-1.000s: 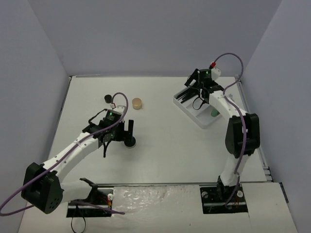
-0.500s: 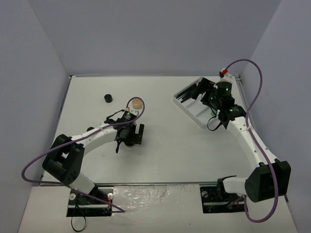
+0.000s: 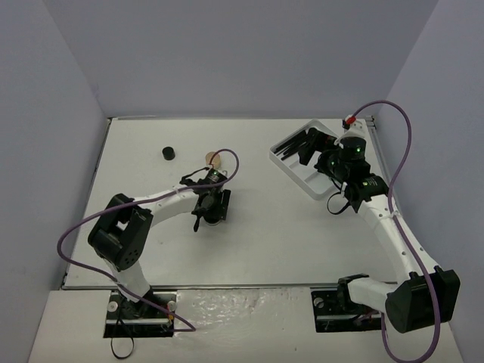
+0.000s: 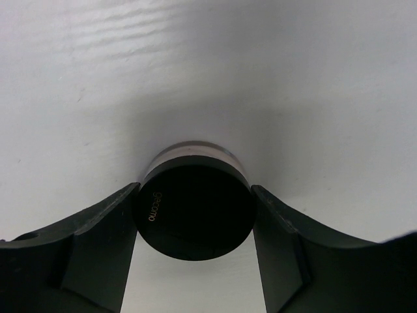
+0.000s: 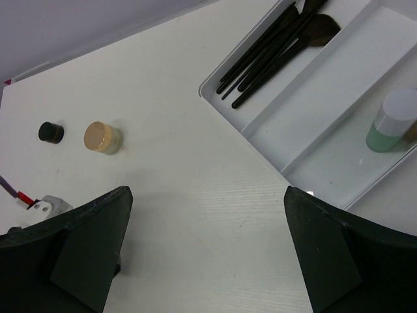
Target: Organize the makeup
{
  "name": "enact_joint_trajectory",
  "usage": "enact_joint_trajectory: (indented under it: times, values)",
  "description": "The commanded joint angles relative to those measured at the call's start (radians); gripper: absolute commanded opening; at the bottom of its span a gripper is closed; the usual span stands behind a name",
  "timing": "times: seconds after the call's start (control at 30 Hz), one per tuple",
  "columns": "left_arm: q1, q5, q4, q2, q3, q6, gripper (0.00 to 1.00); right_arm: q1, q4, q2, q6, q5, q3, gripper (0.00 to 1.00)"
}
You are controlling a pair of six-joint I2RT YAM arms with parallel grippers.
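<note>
**Top view.** The left gripper is low over the table, near its middle, and hides what it holds. A small black pot stands toward the far left corner. A tan jar is to its right, partly behind a cable. The white tray lies askew by the far right corner, with the right gripper over it. Bare surface runs between the left gripper and the tray, and along the near edge.

**Left wrist.** We see a black pot upright on the table. It is round with a flat matte lid, small pale lettering at the lid's left rim and a paler base. Both fingers are closed against its sides. Plain white surface lies beyond it.

**Right wrist.** The jaws are spread wide with nothing between them. Thin black brushes lie together in the tray's far compartment. A green bottle with a white cap stands in the wide compartment nearer the camera. The tan jar's gold lid shows, and the small black pot is just beside it.
</note>
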State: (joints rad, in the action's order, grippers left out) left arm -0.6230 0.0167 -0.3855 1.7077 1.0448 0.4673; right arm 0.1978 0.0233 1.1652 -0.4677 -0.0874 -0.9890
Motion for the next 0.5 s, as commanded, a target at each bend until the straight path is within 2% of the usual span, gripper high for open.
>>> enact_joint_trajectory:
  times: [0.0, 0.17, 0.33, 0.47]
  values:
    - [-0.069, 0.011, 0.016, 0.069, 0.198, -0.014, 0.12, 0.003, -0.028, -0.057, 0.037, -0.005, -0.002, 1.00]
    - [-0.127, 0.008, -0.016, 0.223, 0.388, -0.038, 0.11, 0.003, 0.052, -0.086, 0.083, 0.004, 0.003, 1.00]
    - [-0.150, -0.017, -0.027, 0.356, 0.555, -0.052, 0.15, 0.005, 0.106, -0.107, 0.124, -0.005, 0.013, 1.00]
    - [-0.169, -0.043, -0.039, 0.423, 0.639, -0.060, 0.33, 0.006, 0.138, -0.115, 0.147, -0.013, 0.025, 1.00]
